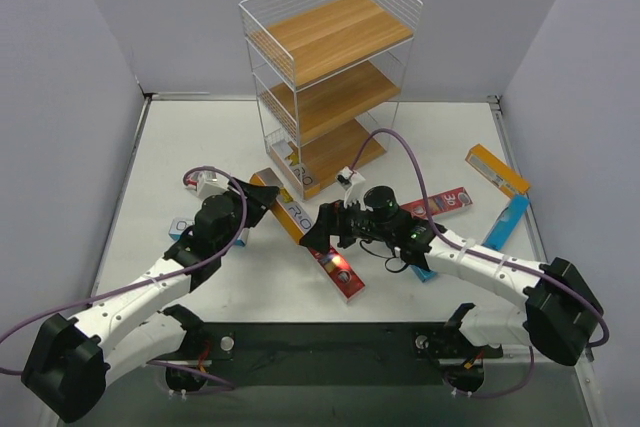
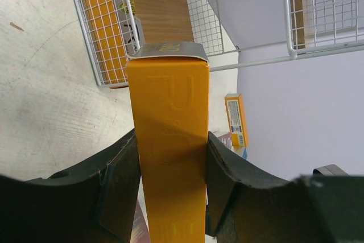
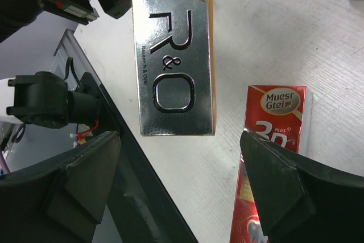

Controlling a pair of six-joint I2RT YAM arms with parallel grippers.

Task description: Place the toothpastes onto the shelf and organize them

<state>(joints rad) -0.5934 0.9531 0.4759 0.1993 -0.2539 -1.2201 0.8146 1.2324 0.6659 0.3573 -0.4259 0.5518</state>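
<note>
My left gripper (image 1: pixel 260 201) is shut on an orange-and-silver toothpaste carton (image 1: pixel 287 214) marked "R&O". The carton fills the left wrist view (image 2: pixel 170 140) between the fingers, and its far end points at the shelf (image 2: pixel 108 38). The white-wire shelf (image 1: pixel 330 77) with wooden boards stands at the back centre. My right gripper (image 1: pixel 318 234) is open and empty just right of that carton's near end, which shows in the right wrist view (image 3: pixel 173 55). A red "3D" carton (image 1: pixel 340 269) lies on the table under the right jaw (image 3: pixel 273 157).
More cartons lie on the table: a red one (image 1: pixel 442 204), an orange one (image 1: pixel 497 169) and a teal one (image 1: pixel 505 222) at the right, and a teal one (image 1: pixel 180 228) at the left. A yellow-marked carton (image 1: pixel 284 159) stands in the shelf's bottom tier.
</note>
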